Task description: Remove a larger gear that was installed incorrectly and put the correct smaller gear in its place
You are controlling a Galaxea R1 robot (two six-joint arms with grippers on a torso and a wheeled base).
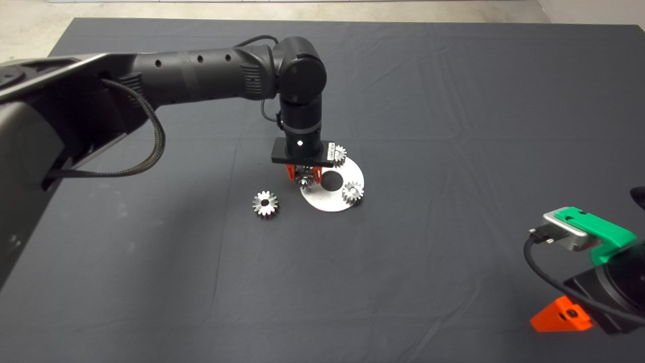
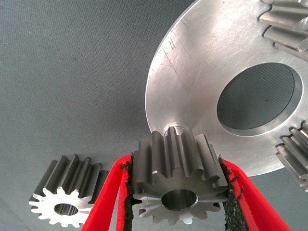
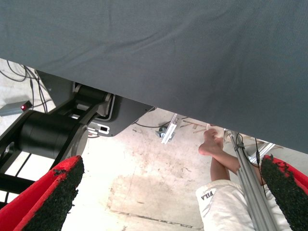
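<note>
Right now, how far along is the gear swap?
Removal is done, and nothing has been replaced yet. The left gripper has its fingers shut on the smaller gear at the plate edge, seemingly off its bare peg. The larger gear lies on the mat. Left to do: drop the larger gear, then fetch and fit the smaller one. The right gripper is parked, open.
</note>
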